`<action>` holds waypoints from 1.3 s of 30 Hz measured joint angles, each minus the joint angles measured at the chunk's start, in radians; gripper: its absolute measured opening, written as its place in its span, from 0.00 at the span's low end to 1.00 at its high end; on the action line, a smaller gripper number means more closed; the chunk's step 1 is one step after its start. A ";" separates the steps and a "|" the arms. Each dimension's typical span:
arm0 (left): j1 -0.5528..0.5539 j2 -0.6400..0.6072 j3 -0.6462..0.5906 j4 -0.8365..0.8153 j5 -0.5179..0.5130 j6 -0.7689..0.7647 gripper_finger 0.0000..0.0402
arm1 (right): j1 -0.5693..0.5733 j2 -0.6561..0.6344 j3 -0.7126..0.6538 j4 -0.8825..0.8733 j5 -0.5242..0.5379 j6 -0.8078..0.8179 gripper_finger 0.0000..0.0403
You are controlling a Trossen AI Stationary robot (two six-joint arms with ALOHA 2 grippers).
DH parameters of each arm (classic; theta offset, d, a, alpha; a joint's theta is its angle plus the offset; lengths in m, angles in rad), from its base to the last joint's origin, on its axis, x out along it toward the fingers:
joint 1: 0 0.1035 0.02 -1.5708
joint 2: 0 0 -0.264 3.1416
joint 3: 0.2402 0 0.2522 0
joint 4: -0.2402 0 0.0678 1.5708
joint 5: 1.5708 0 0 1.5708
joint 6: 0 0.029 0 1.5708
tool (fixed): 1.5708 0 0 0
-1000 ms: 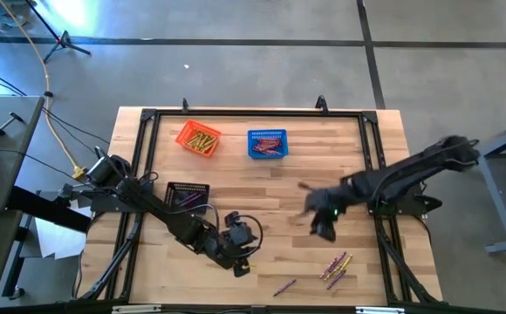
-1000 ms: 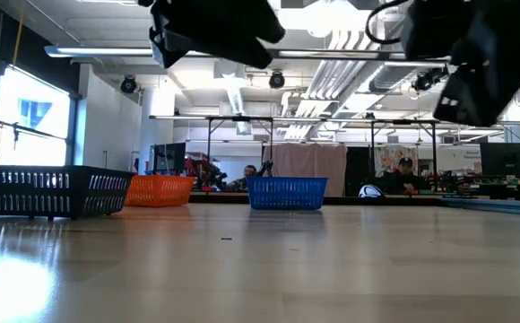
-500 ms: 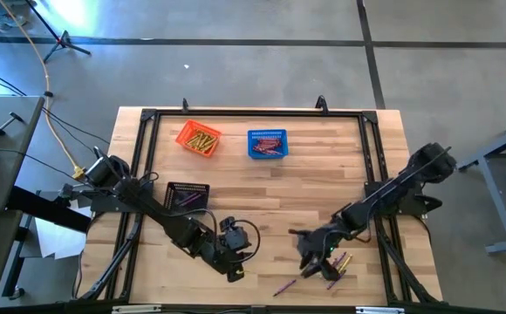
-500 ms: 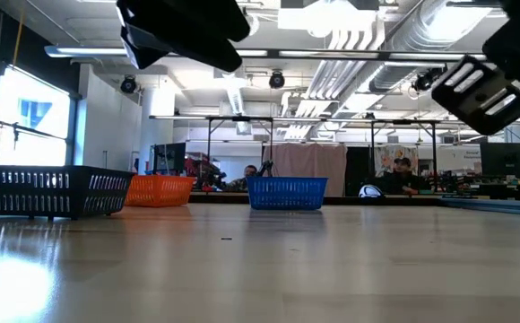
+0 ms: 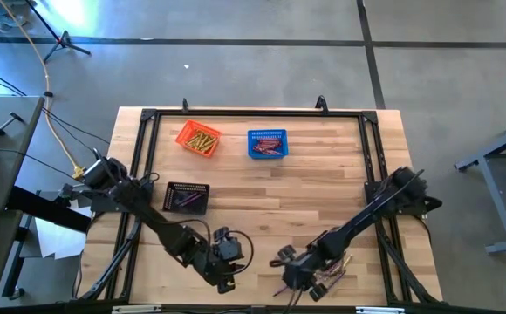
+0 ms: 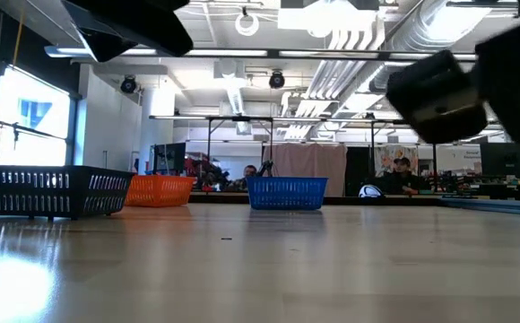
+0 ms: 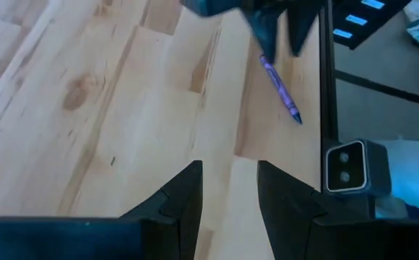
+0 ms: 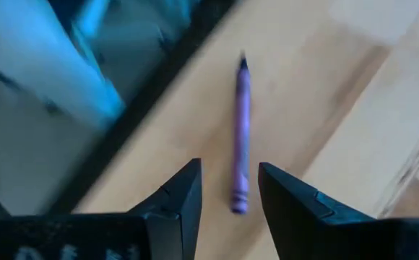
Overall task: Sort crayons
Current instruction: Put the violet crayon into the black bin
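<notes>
Swung from mid-tabletop point(image 5: 262, 196) down to near edge, right end effector point(image 8: 229, 189) fingers apart over lone purple crayon point(image 8: 240, 137), ready for pickup; left end effector point(image 7: 229, 189) apart, empty, nearby.

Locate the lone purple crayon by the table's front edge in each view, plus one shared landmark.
High view: purple crayon near the front edge, mostly hidden under the right gripper.
Low view: not in it.
Left wrist view: crayon lying beyond the open left gripper.
Right wrist view: crayon just ahead of the open fingers.
Shared landmark: the black frame rail along the table edge.
</notes>
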 joint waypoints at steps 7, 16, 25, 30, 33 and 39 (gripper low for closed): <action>-0.033 0.000 0.000 0.000 -0.001 -0.011 0.29 | 0.003 0.138 0.163 -0.150 0.031 -0.055 0.31; -0.060 0.000 0.000 -0.006 -0.003 -0.025 0.29 | 0.006 0.159 0.195 -0.161 0.109 -0.048 0.30; -0.074 0.000 0.000 -0.050 -0.003 -0.071 0.29 | 0.005 0.170 0.198 -0.191 0.110 -0.047 0.04; -0.074 0.000 0.000 -0.061 -0.009 -0.098 0.29 | 0.003 0.165 0.195 -0.182 0.104 -0.003 0.04; -0.074 -0.014 0.000 -0.100 -0.045 -0.160 0.29 | -0.004 0.143 0.191 -0.199 0.105 0.001 0.02; -0.083 -0.093 0.000 -0.197 -0.195 -0.223 0.29 | -0.060 0.027 0.190 -0.272 0.101 -0.002 0.02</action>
